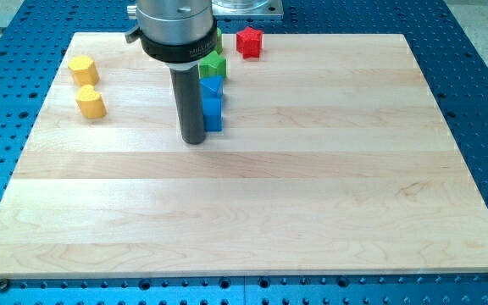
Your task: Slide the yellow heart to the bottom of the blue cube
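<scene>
The yellow heart (91, 102) lies near the board's left edge, just below a second yellow block (83, 69) of rounded, many-sided shape. The blue cube (214, 115) sits at the view's upper middle, with another blue block (212, 87) touching its top side. My tip (193, 141) stands right beside the blue cube's left side, close to or touching it, and far to the right of the yellow heart. The rod hides part of both blue blocks' left sides.
A green block (214, 66) sits directly above the blue pair, partly behind the arm's dark collar. A red block (249, 41) lies near the board's top edge, to the right of the arm. The wooden board (312, 195) rests on a blue perforated table.
</scene>
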Robot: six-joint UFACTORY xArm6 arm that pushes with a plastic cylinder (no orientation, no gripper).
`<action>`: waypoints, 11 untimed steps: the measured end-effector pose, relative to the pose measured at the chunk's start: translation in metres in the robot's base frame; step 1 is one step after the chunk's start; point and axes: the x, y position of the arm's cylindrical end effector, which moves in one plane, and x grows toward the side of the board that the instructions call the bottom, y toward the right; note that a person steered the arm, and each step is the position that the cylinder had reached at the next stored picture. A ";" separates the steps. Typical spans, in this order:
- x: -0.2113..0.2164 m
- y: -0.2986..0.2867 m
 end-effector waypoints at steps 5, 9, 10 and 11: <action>-0.072 -0.198; 0.054 -0.106; 0.080 -0.073; 0.057 -0.040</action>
